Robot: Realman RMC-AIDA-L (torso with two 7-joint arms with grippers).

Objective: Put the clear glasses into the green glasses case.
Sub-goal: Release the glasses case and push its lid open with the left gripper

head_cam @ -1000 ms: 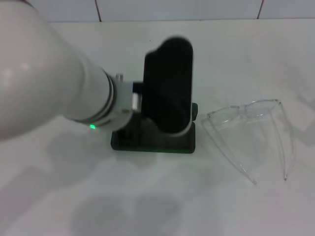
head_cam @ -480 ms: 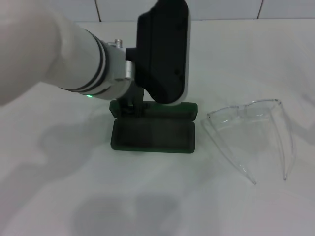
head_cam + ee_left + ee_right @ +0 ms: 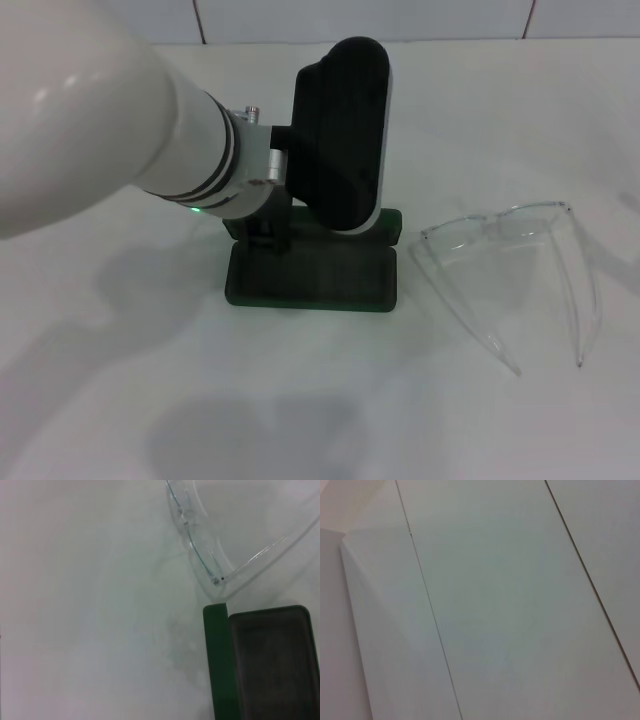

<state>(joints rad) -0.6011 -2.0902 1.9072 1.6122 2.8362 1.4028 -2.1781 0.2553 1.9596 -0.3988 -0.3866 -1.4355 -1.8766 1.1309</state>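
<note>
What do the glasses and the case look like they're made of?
The clear glasses look like colourless transparent plastic, glossy: the table shows through lens and arms. The green glasses case seems a hard, dark green shell with a dull dark lining; exact material unclear.

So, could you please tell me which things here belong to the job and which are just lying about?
Belong to the job:
- clear glasses, on the table
- green glasses case, lying open
- left hand, over the case

Lying about:
- nothing but the white table

A plain white table point(image 3: 480, 120) (softly shadowed) meets a white tiled wall point(image 3: 360, 18) behind.
</note>
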